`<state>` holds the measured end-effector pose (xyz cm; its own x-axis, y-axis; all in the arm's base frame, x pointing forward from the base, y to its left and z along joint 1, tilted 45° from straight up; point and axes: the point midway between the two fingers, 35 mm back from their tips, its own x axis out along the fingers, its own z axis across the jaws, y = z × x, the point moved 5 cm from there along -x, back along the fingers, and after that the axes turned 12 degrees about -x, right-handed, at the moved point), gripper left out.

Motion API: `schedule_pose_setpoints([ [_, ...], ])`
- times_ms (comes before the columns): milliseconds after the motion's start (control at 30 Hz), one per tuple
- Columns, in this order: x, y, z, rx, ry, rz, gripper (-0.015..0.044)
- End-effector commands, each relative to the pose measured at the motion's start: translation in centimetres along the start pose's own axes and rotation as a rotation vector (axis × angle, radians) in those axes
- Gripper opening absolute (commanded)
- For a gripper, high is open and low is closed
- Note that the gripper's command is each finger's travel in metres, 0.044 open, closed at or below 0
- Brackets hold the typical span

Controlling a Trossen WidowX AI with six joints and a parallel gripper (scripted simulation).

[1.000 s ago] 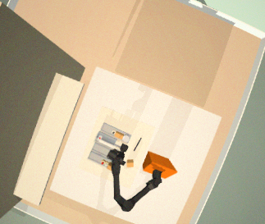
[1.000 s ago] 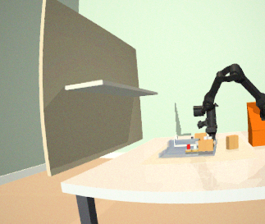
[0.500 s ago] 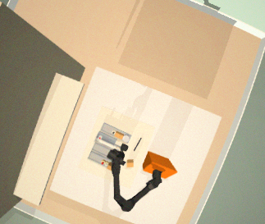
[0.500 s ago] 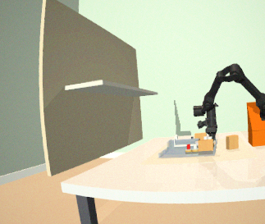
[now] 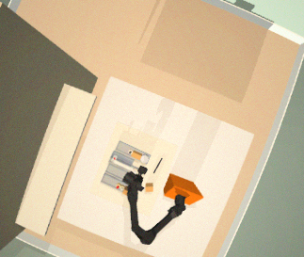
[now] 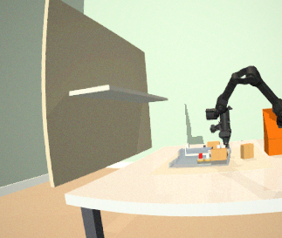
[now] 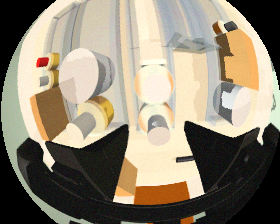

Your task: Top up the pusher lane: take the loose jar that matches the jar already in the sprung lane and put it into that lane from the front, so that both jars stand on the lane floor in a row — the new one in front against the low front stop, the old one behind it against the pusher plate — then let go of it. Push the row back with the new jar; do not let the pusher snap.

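In the wrist view two matching jars stand in a row in the middle lane, each with a pale orange-edged lid and a knob. The rear jar (image 7: pixel 154 86) is by the white pusher plate (image 7: pixel 154 62). The front jar (image 7: pixel 156 116) is close in front of it, its grey-sided knob towards me. My gripper (image 7: pixel 156 126) (image 6: pixel 227 145) is open, one finger on each side of the front jar, with gaps beside it. The low front stop and the jars' bases are hidden. The arm covers this part of the lane in the top view.
Left of the row stand a large grey-white cylinder (image 7: pixel 79 75) and a yellow-rimmed jar (image 7: pixel 104 111). Right of it are a grey cylinder (image 7: pixel 235 106) and an orange-brown block (image 7: pixel 242 57). A loose block (image 5: pixel 149 187) (image 6: pixel 247 151) and a thin black bar (image 5: pixel 157 166) (image 7: pixel 185 159) lie in front.
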<state>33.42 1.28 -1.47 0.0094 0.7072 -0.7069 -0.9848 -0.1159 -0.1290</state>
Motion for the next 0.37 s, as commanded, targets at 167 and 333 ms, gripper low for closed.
schedule_pose_setpoints([
  [167, -0.2, 2.5, 0.4, -0.002, 0.003, 0.005, 0.0289],
  [333, -0.2, 4.1, 0.7, -0.002, 0.003, 0.005, 0.0289],
])
